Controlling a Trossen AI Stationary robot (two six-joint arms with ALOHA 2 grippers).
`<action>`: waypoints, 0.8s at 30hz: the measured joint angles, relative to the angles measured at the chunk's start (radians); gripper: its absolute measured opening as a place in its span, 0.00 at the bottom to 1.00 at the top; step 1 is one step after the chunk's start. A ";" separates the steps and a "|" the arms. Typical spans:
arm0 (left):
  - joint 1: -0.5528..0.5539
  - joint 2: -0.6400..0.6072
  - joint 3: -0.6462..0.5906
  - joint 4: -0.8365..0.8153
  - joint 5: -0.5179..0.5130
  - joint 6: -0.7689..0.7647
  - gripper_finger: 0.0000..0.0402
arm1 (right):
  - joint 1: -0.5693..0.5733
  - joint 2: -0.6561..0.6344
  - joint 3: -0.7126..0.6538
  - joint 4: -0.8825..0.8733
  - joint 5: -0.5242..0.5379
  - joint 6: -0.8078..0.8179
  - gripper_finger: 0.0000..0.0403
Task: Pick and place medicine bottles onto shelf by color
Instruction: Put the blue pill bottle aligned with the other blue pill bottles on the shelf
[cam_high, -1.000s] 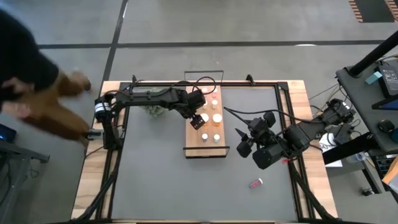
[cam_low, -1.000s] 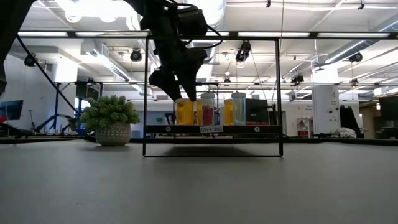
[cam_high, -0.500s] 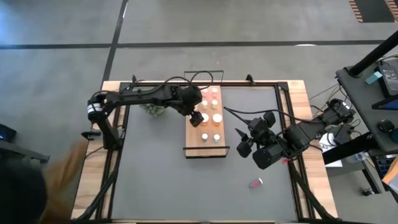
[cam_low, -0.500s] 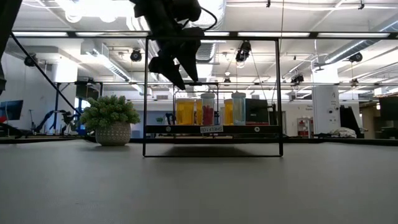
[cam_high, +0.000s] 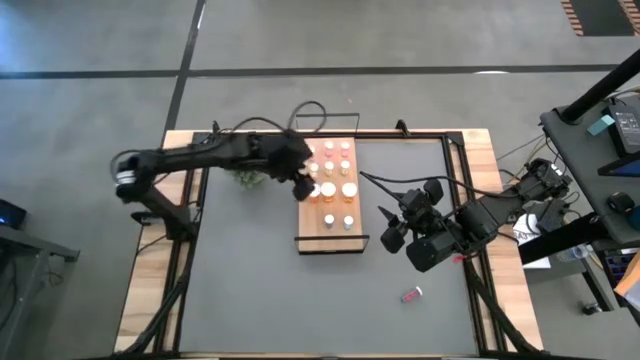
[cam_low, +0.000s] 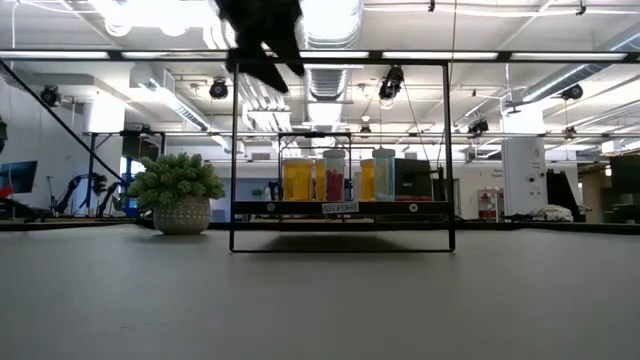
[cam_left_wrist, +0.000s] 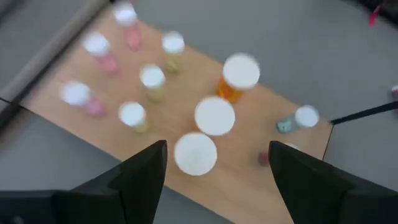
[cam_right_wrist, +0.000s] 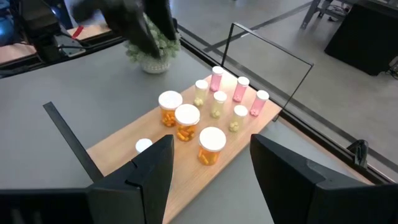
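While our left hand (cam_left_wrist: 214, 163) hovers wide open and empty above the shelf (cam_high: 306, 221), we judge a placement finished; next, our right hand (cam_right_wrist: 208, 167), open and empty, must fetch the stray bottle (cam_high: 411, 295) beyond it.

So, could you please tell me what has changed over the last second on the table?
The left end effector has lifted off the long light-wood shelf and pulled back toward its left edge, empty and open; in the low view it rose nearly out of frame. A person at the table's left side has gone. The white-capped medicine bottles, the right end effector and the pink bottle on the mat stayed put.
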 joint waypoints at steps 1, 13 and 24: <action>-0.008 -0.032 -0.005 0.002 -0.022 0.006 0.66 | 0.000 0.000 0.000 0.000 0.000 0.000 0.50; -0.098 -0.419 -0.204 0.010 -0.202 -0.025 0.65 | 0.000 0.000 0.000 0.000 0.000 0.000 0.50; -0.102 -0.683 -0.451 0.119 -0.197 -0.179 0.65 | 0.000 0.000 0.000 0.000 0.000 0.000 0.50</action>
